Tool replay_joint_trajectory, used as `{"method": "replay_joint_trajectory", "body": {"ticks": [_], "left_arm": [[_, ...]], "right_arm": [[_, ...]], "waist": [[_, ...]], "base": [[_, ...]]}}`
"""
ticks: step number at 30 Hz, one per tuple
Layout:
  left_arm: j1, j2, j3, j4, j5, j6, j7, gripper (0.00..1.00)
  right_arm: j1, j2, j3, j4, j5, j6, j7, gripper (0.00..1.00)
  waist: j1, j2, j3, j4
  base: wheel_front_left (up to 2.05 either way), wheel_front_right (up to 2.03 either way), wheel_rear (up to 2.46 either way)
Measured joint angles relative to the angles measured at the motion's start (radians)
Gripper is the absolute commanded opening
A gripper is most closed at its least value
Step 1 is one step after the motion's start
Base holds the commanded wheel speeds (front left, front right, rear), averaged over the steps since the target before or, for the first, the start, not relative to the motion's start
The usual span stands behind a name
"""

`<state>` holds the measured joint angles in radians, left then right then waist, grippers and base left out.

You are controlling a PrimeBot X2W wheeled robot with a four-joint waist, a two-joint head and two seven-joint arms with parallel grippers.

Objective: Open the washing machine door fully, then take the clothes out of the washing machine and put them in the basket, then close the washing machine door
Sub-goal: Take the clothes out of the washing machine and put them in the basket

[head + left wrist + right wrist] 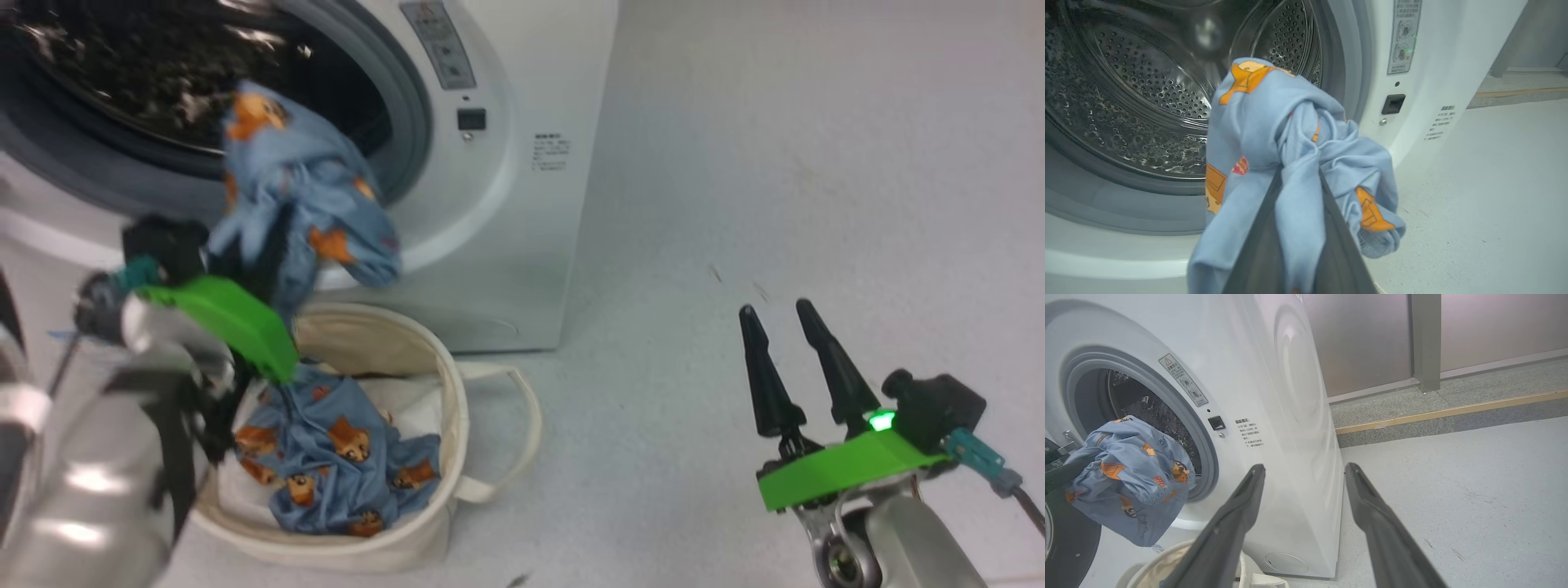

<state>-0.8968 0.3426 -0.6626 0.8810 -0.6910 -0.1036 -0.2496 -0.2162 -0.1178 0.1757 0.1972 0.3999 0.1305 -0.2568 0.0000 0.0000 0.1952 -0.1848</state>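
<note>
Head view: left claw (276, 249) clamped on blue cartoon-print garment (310, 204) outside washer drum (122, 73), over basket (457, 384); right claw (775, 309) apart, idle. Unloading step; next likely lower, release into basket.

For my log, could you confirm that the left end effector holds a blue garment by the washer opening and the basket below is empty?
Not empty: the head view shows the basket holding a blue garment. The rest is right.

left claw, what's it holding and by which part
The left claw is shut on the blue printed garment, pinching a twisted bunch of the cloth; the rest hangs loose around it.
</note>
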Motion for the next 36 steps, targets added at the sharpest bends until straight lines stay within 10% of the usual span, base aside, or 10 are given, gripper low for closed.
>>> {"method": "replay_joint_trajectory", "body": {"ticks": [12, 36], "left_arm": [[0.321, 0.011, 0.053, -0.172, 0.031, 0.053, 0.000, 0.00], [0.113, -0.098, 0.161, 0.288, -0.093, -0.021, 0.017, 0.00]], "right_arm": [[0.037, -0.020, 0.026, 0.003, 0.020, 0.000, 0.000, 1.00], [-0.091, -0.037, -0.035, -0.135, 0.012, 0.000, 0.000, 1.00]], "waist": [[0.0000, 0.0000, -0.067, 0.040], [0.0000, 0.0000, 0.250, -0.059]], "base": [[0.00, 0.00, 0.00], [0.00, 0.00, 0.00]]}}
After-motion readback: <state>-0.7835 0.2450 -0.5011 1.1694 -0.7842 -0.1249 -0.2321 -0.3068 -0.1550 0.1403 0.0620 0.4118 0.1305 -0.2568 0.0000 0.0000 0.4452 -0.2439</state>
